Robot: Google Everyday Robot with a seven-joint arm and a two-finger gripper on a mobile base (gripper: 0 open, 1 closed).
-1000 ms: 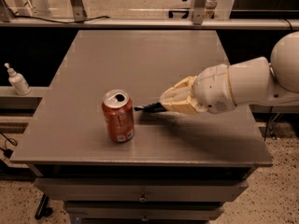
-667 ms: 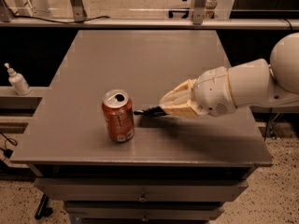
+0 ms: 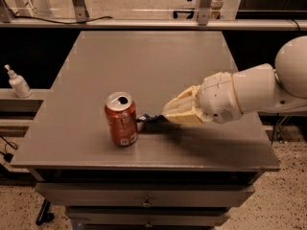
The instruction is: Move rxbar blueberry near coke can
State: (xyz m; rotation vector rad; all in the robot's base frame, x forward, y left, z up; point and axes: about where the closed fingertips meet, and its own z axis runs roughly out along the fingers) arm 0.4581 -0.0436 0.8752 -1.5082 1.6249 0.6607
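My gripper (image 3: 144, 119) sat low over the front part of the grey table (image 3: 144, 56), reaching in from the right, tip just beside the coke can (image 3: 121, 121). Couldn't tell if it was clamped or released, since the cream wrist housing hid most of it. Rxbar blueberry (image 3: 156, 117) showed only as a thin dark-blue sliver at the gripper tip, btwn housing and can, just right of the can, at or just above the tabletop. No lettering readable on the bar. Can stood upright near the front-left, silver top w/ pull-tab opening facing up, small white label patch low on its side; text too small to read, no brand legible. White pump bottle (image 3: 18, 83) on a ledge off the table's left, well apart. Drawer fronts (image 3: 144, 195) below the table edge.
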